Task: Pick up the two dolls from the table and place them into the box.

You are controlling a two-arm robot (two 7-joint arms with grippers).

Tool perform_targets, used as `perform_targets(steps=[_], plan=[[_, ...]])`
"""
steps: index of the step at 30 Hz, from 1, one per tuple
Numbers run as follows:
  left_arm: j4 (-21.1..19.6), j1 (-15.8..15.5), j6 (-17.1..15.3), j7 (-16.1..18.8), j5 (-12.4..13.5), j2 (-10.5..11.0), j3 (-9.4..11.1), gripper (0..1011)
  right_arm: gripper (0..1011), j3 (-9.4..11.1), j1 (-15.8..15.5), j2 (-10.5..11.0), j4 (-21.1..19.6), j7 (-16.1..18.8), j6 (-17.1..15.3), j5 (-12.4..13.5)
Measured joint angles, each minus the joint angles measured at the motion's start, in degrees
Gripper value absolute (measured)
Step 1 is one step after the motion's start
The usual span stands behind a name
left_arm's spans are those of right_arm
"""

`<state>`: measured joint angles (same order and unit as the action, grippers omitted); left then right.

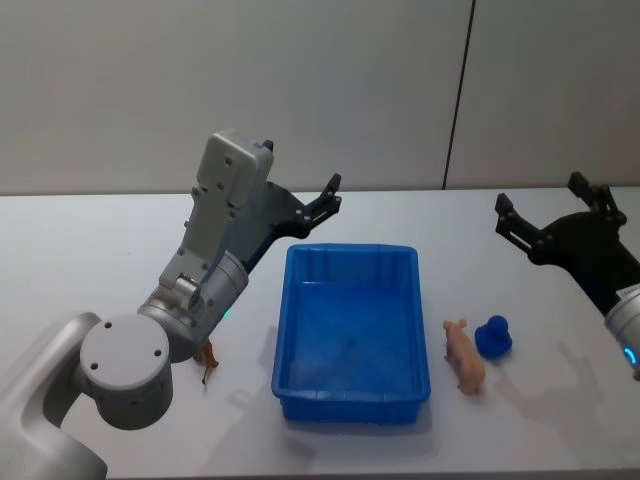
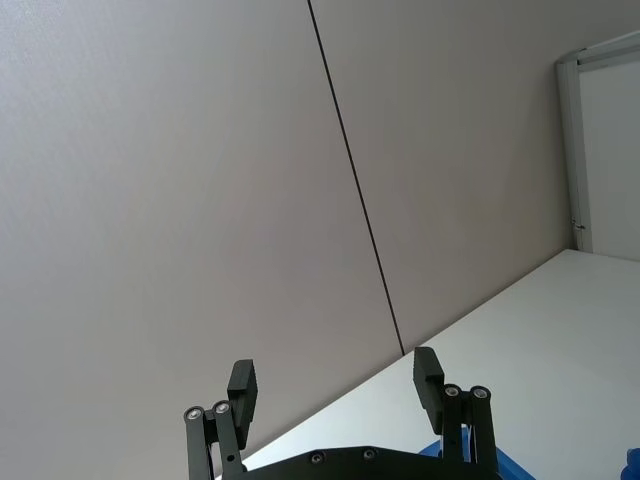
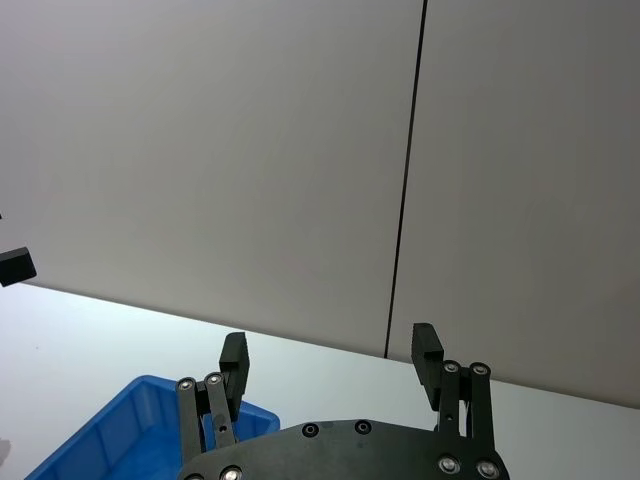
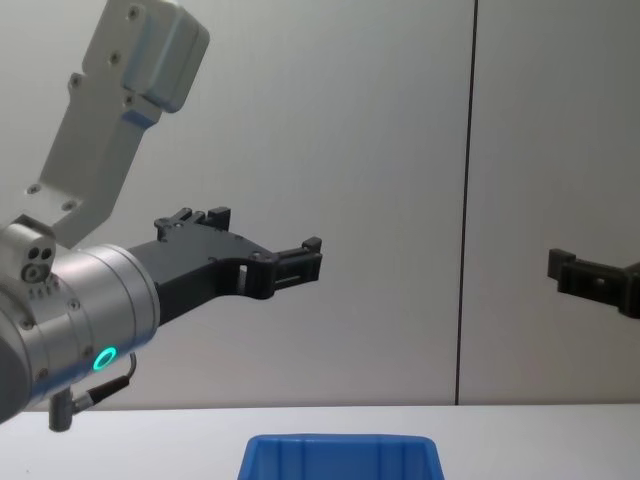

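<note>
the blue box (image 1: 350, 250) sits about mid table (image 1: 100, 250), long side running away from the robot, nothing inside it that i can see; in the chest view just its far rim (image 4: 340, 442) pokes up at the bottom edge.

the dolls are both on the robot's right of the box, lying on the tabletop; the pink pig doll (image 1: 466, 357) is just beside the box's right wall, not touching it as far as i can tell; the blue duck doll (image 1: 494, 337) is right next to the pig on the side away from the box, close enough that i can't say if they touch. over on the other side of the box there's a small brown animal figure (image 1: 207, 358), partly hidden by the left arm.

left gripper (image 1: 333, 193) is held up in the air near the box's far left corner, well above the table going by the chest view (image 4: 312, 256); its wrist view (image 2: 335, 370) shows the fingers spread wide with nothing between them, just the wall (image 2: 200, 200) behind.

right gripper (image 1: 538, 194) hangs over the far right of the table, well apart from the dolls; jaws wide apart too and holding nothing (image 3: 330, 345); the chest view catches it at the right edge (image 4: 562, 266), also up high.
</note>
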<state>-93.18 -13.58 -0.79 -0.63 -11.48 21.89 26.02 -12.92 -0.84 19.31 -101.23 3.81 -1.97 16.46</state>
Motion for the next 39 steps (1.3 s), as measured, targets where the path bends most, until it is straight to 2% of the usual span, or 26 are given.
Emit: perform_targets(steps=[11, 20, 27, 39], plan=[[0.00, 0.00, 0.00, 0.00, 0.00, 0.00, 0.00, 1000, 1001, 0.25, -0.01, -0.25, 0.13, -1.61, -2.79, 0.42], [0.00, 0.00, 0.00, 0.00, 0.00, 0.00, 0.00, 1000, 1001, 0.61, 0.52, -0.56, 1.90, -2.74, -7.35, 0.96], [0.00, 0.00, 0.00, 0.00, 0.00, 0.00, 0.00, 1000, 1001, 0.73, 1.58, -1.12, 5.04, -3.10, -10.67, 1.13], [0.00, 0.00, 0.00, -0.01, 0.00, 0.00, 0.00, 1000, 1001, 0.37, 3.84, -2.54, 11.73, -2.88, -13.19, 0.10]])
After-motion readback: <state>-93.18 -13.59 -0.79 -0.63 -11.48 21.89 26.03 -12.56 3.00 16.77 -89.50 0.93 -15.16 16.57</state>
